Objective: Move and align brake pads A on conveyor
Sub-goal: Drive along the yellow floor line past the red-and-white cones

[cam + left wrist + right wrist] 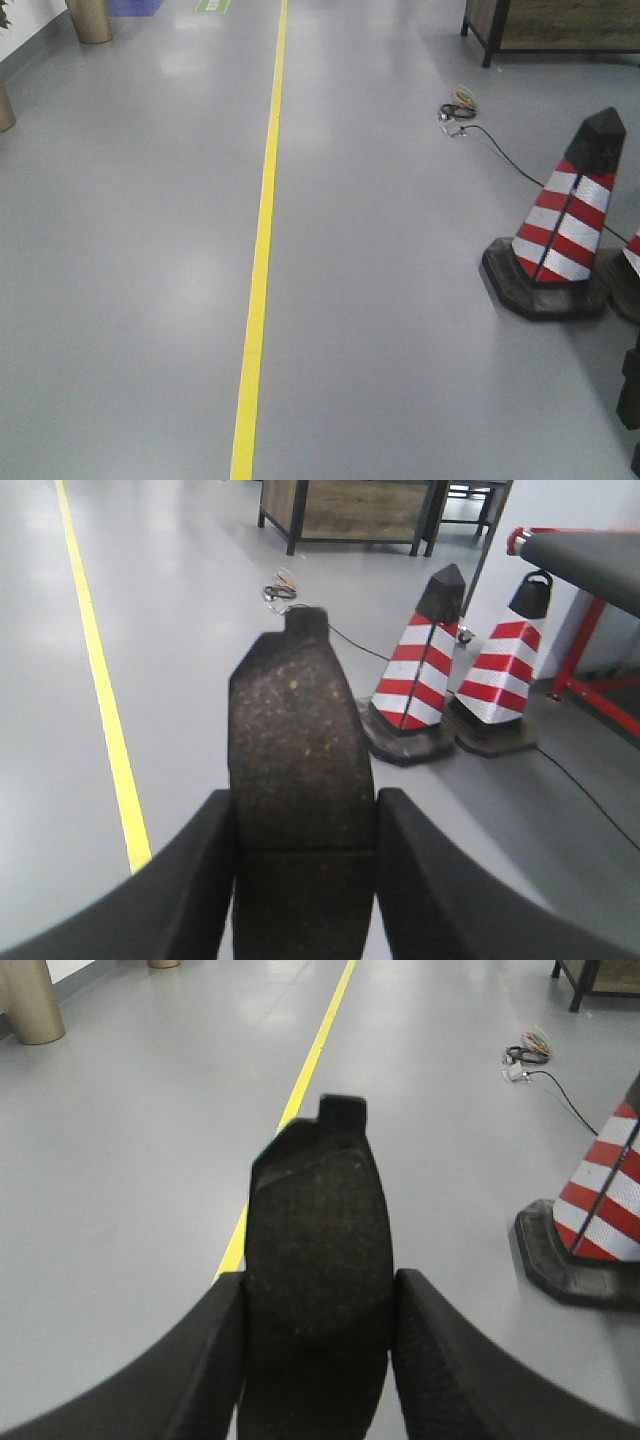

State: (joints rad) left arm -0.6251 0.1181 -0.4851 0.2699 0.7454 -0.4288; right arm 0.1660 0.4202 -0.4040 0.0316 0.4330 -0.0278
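Left gripper (303,865): its two black fingers (190,880) are clamped on the sides of a brake pad, one on each long edge.
Left brake pad (298,760): dark, speckled, oblong and slightly curved, with a groove across it near the fingers; it sticks out forward from between the fingers, a small tab at its far end, held in the air above the grey floor.
Right gripper (318,1350): its black ribbed fingers (440,1360) are closed against the sides of a second brake pad.
Right brake pad (318,1250): dark, almost black, oblong, with a notched tab at its far end; it projects forward from the fingers, over the yellow line on the floor.
Conveyor (590,565): a dark flat surface with a red roller end and red frame legs shows at the upper right of the left wrist view, well apart from the held pad.
Traffic cones (425,665): two red-and-white striped cones with black tops and black bases stand side by side on the floor, near the conveyor frame.
Yellow line (262,250): runs straight along the grey floor (130,250).
Cable (458,110): a coiled bundle of wires lies on the floor beyond the cones, with a black lead trailing toward them.
Wooden cabinet (345,505): dark-framed, stands at the far side.
Front view: shows neither gripper nor any pad.
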